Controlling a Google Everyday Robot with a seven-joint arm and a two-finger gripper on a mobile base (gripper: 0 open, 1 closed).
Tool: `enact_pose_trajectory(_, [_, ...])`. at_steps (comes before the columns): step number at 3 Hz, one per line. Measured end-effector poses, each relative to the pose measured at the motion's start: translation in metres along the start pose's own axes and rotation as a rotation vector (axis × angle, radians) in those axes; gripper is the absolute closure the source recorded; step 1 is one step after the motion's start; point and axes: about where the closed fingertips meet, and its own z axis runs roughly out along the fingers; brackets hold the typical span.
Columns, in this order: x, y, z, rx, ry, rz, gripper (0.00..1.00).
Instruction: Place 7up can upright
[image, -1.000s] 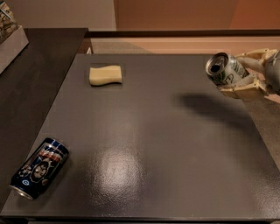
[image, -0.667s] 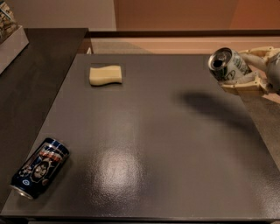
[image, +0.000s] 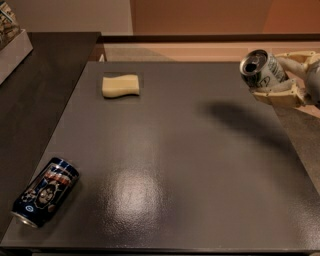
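The 7up can (image: 261, 68), silver-grey with a white label, is held in the air at the far right, above the right edge of the dark table (image: 180, 165). It is tilted, with its top end facing left and up. My gripper (image: 280, 75) comes in from the right edge and is shut on the can, one beige finger (image: 277, 93) below it and one above. The can casts a shadow on the table to its lower left.
A dark blue can (image: 45, 192) with red-white graphics lies on its side at the table's front left corner. A yellow sponge (image: 120, 85) lies at the back left. A darker counter (image: 35, 90) runs along the left.
The gripper with the 7up can has lifted slightly and the can has tipped a little more, its top end turning upward. Nothing else has moved.
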Motion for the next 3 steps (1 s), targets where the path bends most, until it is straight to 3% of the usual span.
enact_pose_trajectory(2, [0.000, -0.001, 0.000, 0.004, -0.002, 0.000, 1.00])
enact_pose_trajectory(3, [-0.048, 0.048, 0.017, -0.269, -0.166, 0.141, 1.00])
